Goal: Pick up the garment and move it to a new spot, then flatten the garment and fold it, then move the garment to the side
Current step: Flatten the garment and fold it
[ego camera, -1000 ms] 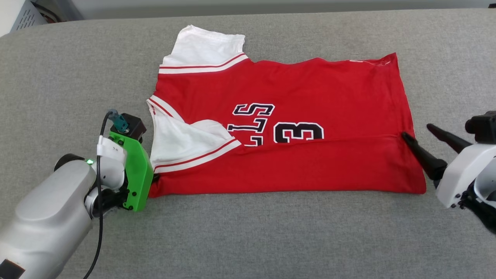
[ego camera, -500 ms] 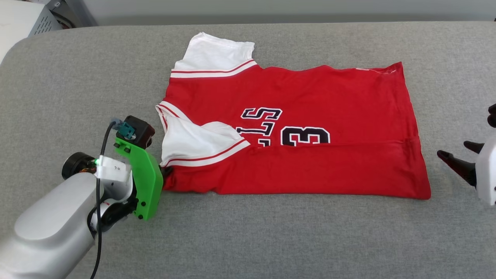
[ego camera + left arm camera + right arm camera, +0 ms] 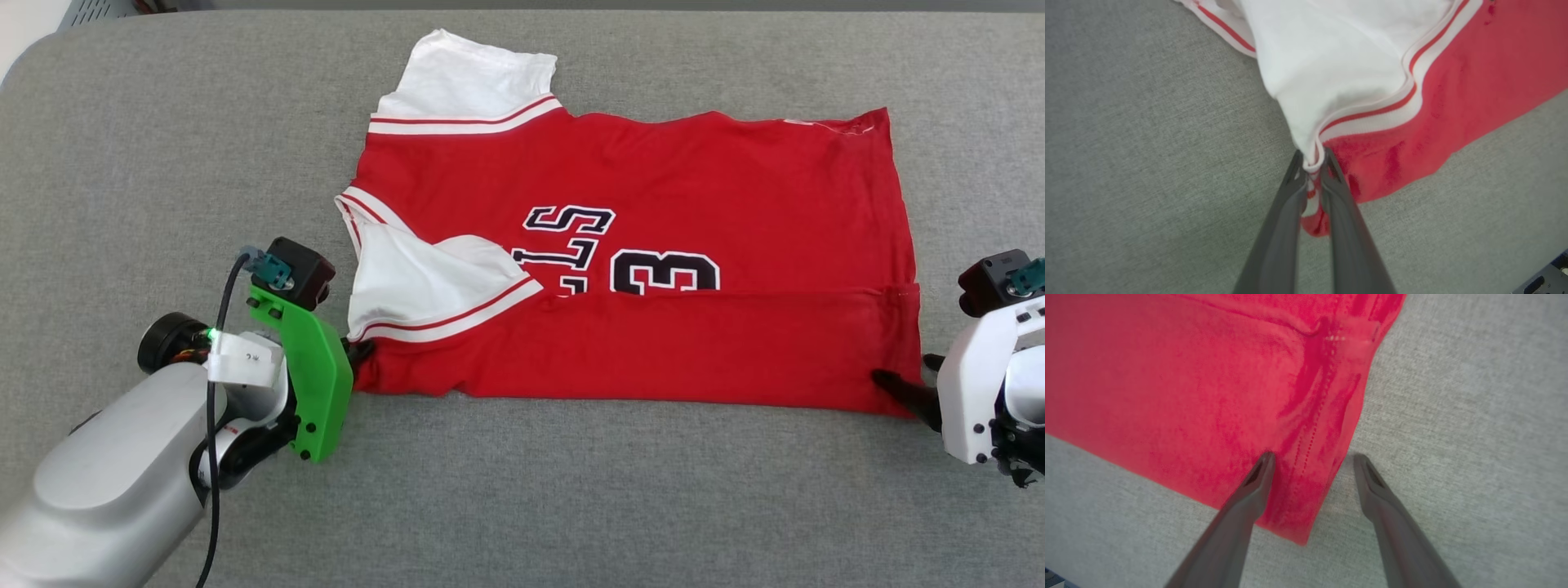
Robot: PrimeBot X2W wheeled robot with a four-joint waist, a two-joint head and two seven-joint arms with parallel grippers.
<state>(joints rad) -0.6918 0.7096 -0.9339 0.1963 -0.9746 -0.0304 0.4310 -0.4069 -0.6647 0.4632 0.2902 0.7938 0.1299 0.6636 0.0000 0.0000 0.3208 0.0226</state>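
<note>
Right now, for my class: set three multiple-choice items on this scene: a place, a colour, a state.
1. The right gripper is at the shirt's: A near right corner; B collar; C far sleeve.
2. The sleeves are: A blue; B white; C black.
3. The left gripper is: A open; B shut on the shirt; C shut on nothing.
Key: 1 A, its open fingers straddle that corner's hem; 2 B, both show white with red trim; 3 B, cloth is pinched between its fingers.
</note>
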